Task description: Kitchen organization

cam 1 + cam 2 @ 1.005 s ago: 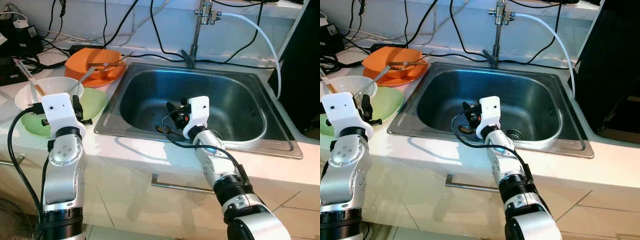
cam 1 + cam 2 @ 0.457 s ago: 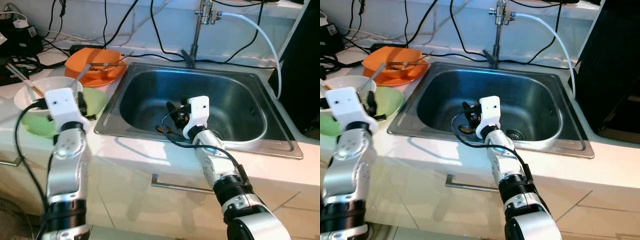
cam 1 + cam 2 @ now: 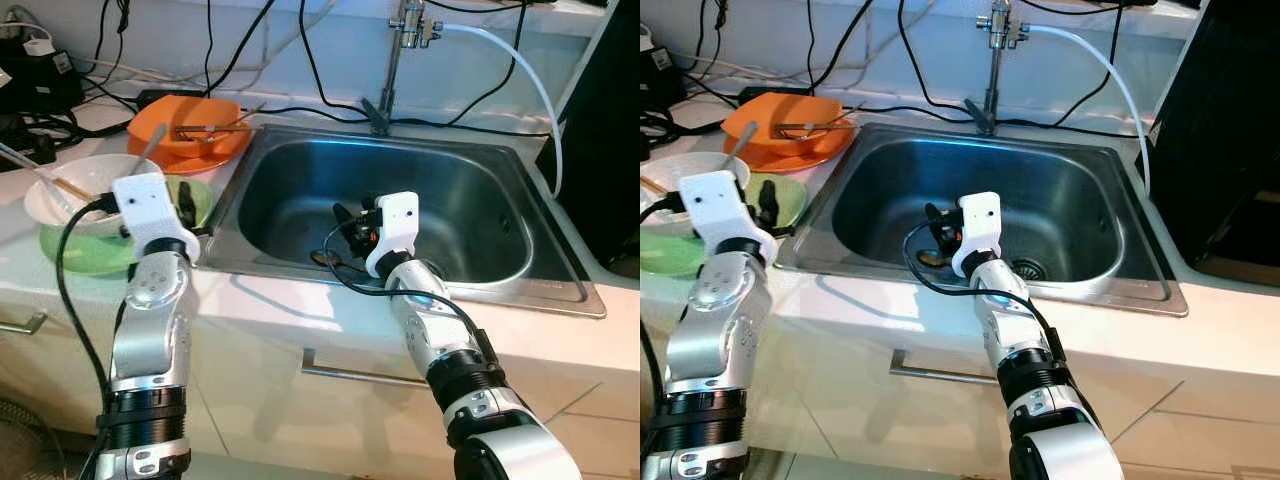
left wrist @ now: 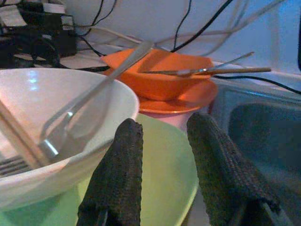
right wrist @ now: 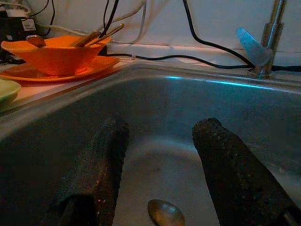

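Note:
A stainless sink [image 3: 470, 200] has a spoon [image 5: 165, 213] lying on its floor near the front wall. My right gripper [image 3: 346, 226] hangs inside the sink just above that spoon, open, with nothing between its fingers. On the counter to the left lies a green plate [image 4: 162, 174], and a white bowl [image 3: 60, 195] holding chopsticks and a metal utensil rests on it. My left gripper [image 4: 164, 129] is open over the plate's right part, beside the bowl's rim. Behind them, an orange bowl [image 4: 160, 73] with utensils across it stands on an orange plate [image 3: 215, 152].
A faucet [image 3: 398, 60] rises behind the sink with a white hose [image 3: 530, 80] arching to the right. Black cables [image 3: 300, 105] run along the back of the counter. A power strip and adapters [image 3: 35, 75] sit at the far left. A dark appliance [image 3: 1230, 130] stands on the right.
My left arm has swung rightward toward the sink's left edge, its gripper now over the right side of the green plate. The right arm has not moved.

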Controlling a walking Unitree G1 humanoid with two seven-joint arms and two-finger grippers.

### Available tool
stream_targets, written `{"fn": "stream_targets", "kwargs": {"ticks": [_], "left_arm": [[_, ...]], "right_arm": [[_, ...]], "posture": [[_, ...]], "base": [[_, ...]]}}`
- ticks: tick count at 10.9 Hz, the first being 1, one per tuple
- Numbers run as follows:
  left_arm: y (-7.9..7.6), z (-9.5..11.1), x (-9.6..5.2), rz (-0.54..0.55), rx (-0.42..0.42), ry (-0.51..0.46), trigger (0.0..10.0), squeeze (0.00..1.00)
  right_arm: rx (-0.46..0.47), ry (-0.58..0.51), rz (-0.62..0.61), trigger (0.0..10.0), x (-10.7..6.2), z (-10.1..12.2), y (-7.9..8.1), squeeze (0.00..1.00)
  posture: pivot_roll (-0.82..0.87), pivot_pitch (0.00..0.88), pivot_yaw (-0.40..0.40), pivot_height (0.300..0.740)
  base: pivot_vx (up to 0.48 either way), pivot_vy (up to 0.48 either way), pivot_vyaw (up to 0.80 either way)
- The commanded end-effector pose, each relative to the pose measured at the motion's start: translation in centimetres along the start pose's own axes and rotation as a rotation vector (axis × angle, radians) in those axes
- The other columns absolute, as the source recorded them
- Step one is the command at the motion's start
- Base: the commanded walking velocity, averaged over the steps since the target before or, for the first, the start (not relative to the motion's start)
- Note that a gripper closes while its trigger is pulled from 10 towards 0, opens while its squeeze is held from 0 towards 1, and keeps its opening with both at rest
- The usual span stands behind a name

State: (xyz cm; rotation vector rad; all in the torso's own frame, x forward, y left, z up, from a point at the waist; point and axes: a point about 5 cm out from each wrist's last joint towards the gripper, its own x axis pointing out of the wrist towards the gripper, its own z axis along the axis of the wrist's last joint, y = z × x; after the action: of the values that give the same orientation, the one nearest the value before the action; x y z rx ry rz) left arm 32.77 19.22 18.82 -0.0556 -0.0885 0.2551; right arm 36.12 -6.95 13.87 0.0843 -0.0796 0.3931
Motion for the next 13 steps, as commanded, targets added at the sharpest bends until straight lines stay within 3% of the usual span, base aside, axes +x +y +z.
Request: {"fn": "stream_targets", "kwargs": {"ticks": [1,4,6,10,13], "left_arm": [[-0.5,0.6,0.3,-0.028,-0.004,-0.025,10.0,0.00],[-1.2,2.4,0.2,-0.074,0.024,-0.108,10.0,0.00],[0.1,3.1,-0.5,-0.037,0.072,-0.143,10.0,0.00],[3.5,2.2,-1.5,0.085,0.134,-0.114,10.0,0.00],[3.8,1.4,-1.6,0.105,0.130,-0.067,10.0,0.00]], "right_arm": [[0.006,0.001,-0.013,10.0,0.0,0.1,-0.2,0.00],[0.010,0.000,-0.010,10.0,0.0,0.1,-0.1,0.00],[0.011,0.002,-0.011,10.0,-0.1,0.0,-0.1,0.00],[0.014,0.004,-0.005,10.0,0.0,-0.1,0.0,0.00],[0.013,0.006,-0.002,10.0,-0.1,-0.1,0.0,0.00]], "posture": [[0.22,0.015,-0.016,0.740],[0.22,0.017,-0.015,0.740],[0.22,0.020,-0.014,0.740],[0.23,0.026,-0.022,0.740],[0.23,0.026,-0.022,0.740]], "base": [[0.000,0.000,0.00],[0.000,0.000,0.00],[0.000,0.000,0.00],[0.000,0.000,0.00],[0.000,0.000,0.00]]}}
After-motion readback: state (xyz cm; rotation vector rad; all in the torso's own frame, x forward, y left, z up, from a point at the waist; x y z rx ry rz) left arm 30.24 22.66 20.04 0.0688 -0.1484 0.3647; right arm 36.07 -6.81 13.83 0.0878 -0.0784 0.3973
